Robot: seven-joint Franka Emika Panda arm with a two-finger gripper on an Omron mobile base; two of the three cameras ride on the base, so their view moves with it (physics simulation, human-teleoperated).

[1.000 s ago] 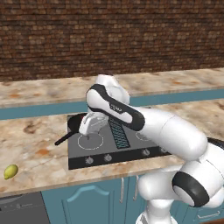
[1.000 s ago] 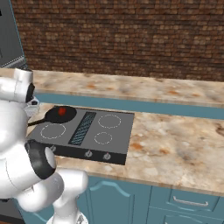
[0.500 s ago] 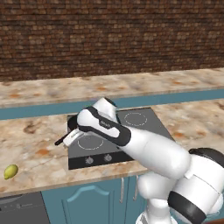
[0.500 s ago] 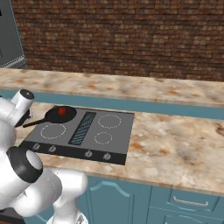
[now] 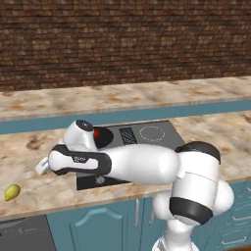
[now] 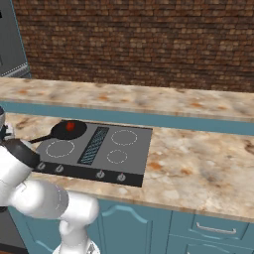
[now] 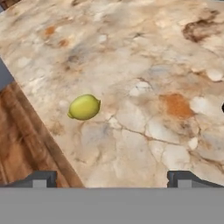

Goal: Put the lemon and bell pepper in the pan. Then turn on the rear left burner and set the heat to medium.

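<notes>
Lemon (image 7: pixel 84 107) on the counter (image 7: pixel 144 78) near its front edge, well left of the cooktop (image 5: pixel 147 135). Apart from the gripper (image 7: pixel 111 179), ahead and left of centre between wide-spread, empty jaws. Long axis roughly across the hand view, ends pointing sideways.

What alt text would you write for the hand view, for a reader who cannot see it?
A small yellow-green lemon lies alone on a speckled beige stone counter, near the counter's edge, beyond which a brown wooden floor shows. The gripper looks down on it from above with its jaws wide open, holding nothing.
</notes>
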